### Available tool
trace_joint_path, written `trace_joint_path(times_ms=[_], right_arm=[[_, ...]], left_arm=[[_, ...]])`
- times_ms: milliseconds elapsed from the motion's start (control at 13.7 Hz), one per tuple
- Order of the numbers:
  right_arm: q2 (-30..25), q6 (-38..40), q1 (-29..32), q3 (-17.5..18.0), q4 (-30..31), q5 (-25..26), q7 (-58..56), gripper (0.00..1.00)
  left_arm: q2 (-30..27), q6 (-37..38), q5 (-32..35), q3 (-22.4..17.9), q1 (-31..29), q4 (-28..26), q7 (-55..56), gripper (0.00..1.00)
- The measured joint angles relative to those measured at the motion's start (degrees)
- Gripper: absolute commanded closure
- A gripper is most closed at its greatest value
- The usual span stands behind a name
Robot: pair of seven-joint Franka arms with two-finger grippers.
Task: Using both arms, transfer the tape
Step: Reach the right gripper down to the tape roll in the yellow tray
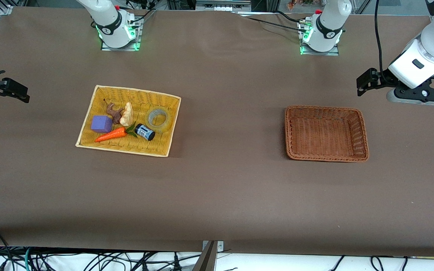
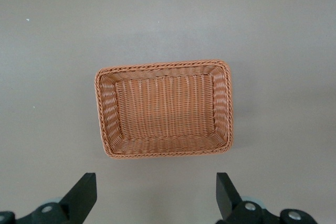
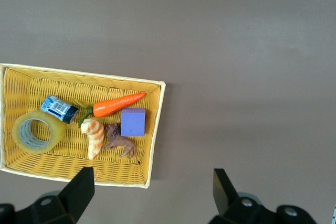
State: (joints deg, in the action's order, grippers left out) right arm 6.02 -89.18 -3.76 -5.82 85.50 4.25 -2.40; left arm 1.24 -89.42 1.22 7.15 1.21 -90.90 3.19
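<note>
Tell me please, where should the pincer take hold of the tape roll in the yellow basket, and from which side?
Probably from straight above. The tape lies flat in the yellow basket, its hole facing up, so one finger can go into the core and one outside the ring wall. Choose the part of the ring away from the bottle, which lies close by.

The tape (image 1: 159, 119) lies flat in the basket (image 1: 89, 132) toward the right arm's end of the table (image 1: 224, 188), at that basket's edge farthest from the right gripper (image 3: 152, 192). Beside it lies a bottle (image 1: 144, 132), then a carrot (image 1: 111, 135), two small figures (image 1: 122, 113) and a cube (image 1: 101, 124), nearest that gripper. The left gripper (image 2: 156, 195) hangs over the table's end, fingers spread, just beside the second basket (image 2: 163, 153).
</note>
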Motion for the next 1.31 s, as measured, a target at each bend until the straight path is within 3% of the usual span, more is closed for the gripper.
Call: trace_joint_path(times_ms=[219,438,729,948,1312], right_arm=[[3.4,-1.2,-0.2,0.2,0.1,-0.3,0.0,0.00],[9.0,-5.7,-2.1,0.6,2.0,-5.1,6.4,0.00],[15.4,-15.9,-11.7,1.0,5.6,-6.3,20.7,0.00],[16.1,-22.7,-16.2,1.4,11.5,-6.3,27.3,0.00],[14.8,-35.5,-16.5,5.1,24.9,-6.4,34.0,0.00]], left_arm=[[0.0,0.0,0.0,0.0,0.0,0.0,0.0,0.00],[0.1,0.0,0.0,0.0,0.0,0.1,0.0,0.00],[0.1,0.0,0.0,0.0,0.0,0.2,0.0,0.00],[0.1,0.0,0.0,0.0,0.0,0.3,0.0,0.00],[0.1,0.0,0.0,0.0,0.1,0.3,0.0,0.00]])
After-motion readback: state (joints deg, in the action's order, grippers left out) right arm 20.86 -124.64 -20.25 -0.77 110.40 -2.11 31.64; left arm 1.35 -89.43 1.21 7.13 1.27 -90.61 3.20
